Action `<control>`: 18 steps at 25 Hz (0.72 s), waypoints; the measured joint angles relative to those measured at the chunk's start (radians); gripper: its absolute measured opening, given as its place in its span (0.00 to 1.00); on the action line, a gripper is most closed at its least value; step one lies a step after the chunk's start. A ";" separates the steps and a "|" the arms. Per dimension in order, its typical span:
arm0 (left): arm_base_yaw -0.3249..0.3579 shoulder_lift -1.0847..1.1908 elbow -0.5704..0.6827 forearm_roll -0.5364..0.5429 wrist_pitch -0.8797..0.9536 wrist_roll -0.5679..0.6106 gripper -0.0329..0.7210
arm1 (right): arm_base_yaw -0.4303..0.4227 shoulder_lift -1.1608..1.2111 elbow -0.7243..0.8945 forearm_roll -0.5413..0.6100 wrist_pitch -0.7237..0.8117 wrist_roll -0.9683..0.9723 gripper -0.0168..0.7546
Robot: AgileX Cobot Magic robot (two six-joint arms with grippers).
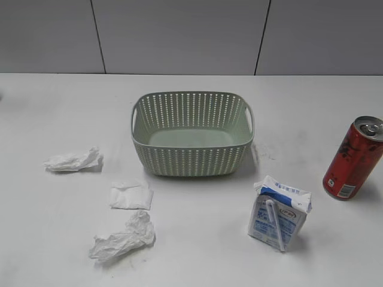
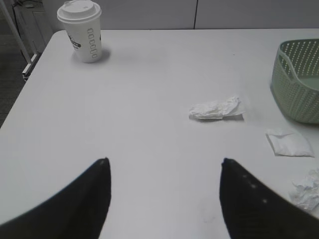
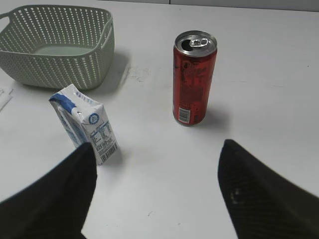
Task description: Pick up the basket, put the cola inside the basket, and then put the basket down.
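The pale sage-green basket (image 1: pixel 191 133) stands empty on the white table, near the middle. It also shows in the left wrist view (image 2: pixel 298 82) at the right edge and in the right wrist view (image 3: pixel 57 47) at the top left. The red cola can (image 1: pixel 352 158) stands upright at the right; in the right wrist view (image 3: pixel 194 78) it is ahead of my right gripper (image 3: pixel 157 149), which is open and empty. My left gripper (image 2: pixel 164 160) is open and empty over bare table, left of the basket. Neither gripper shows in the exterior view.
A blue-and-white milk carton (image 1: pixel 279 212) with a straw stands in front of the basket, next to my right gripper's left finger (image 3: pixel 85 123). Three crumpled tissues (image 1: pixel 74 160) (image 1: pixel 130 195) (image 1: pixel 122 238) lie left of the basket. A white lidded paper cup (image 2: pixel 81 31) stands at the far left corner.
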 joint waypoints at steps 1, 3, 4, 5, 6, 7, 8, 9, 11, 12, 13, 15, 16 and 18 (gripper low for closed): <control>0.000 0.000 0.000 0.000 0.000 0.000 0.73 | 0.000 0.000 0.000 0.000 0.000 0.000 0.76; 0.000 0.000 0.000 0.000 0.000 0.000 0.73 | 0.000 0.000 0.000 0.000 0.000 0.000 0.76; 0.000 0.000 0.000 0.000 0.000 0.000 0.73 | 0.000 0.000 0.000 0.000 0.000 0.000 0.76; 0.000 0.000 0.000 0.000 0.000 0.000 0.73 | 0.000 0.000 0.000 0.000 0.000 0.000 0.76; 0.000 0.000 0.000 0.000 0.000 0.000 0.73 | 0.000 0.000 0.000 0.000 0.000 0.000 0.76; 0.000 0.000 0.000 0.000 0.000 0.000 0.73 | 0.000 0.000 0.000 0.000 0.000 0.000 0.76; 0.000 0.000 0.000 0.000 0.000 0.000 0.73 | 0.000 0.000 0.000 0.000 0.000 0.000 0.76; 0.000 0.000 0.000 0.000 0.000 0.000 0.73 | 0.000 0.000 0.000 0.000 0.000 0.000 0.76; 0.000 0.000 0.000 0.001 0.000 0.000 0.72 | 0.000 0.000 0.000 0.000 0.000 0.000 0.76; 0.000 0.000 0.000 0.001 0.000 0.000 0.72 | 0.000 0.000 0.000 0.001 0.000 0.000 0.76; 0.000 0.000 0.000 0.001 0.000 0.000 0.72 | 0.000 0.000 0.000 0.001 0.000 0.000 0.76; 0.000 0.000 0.000 0.002 0.000 0.000 0.72 | 0.000 0.000 0.000 0.001 0.000 0.000 0.76; 0.000 0.000 0.000 0.005 0.000 0.000 0.72 | 0.000 0.000 0.000 0.001 -0.001 0.000 0.76; 0.000 0.000 0.000 0.005 0.000 0.000 0.72 | 0.000 0.000 0.000 0.001 -0.001 0.000 0.76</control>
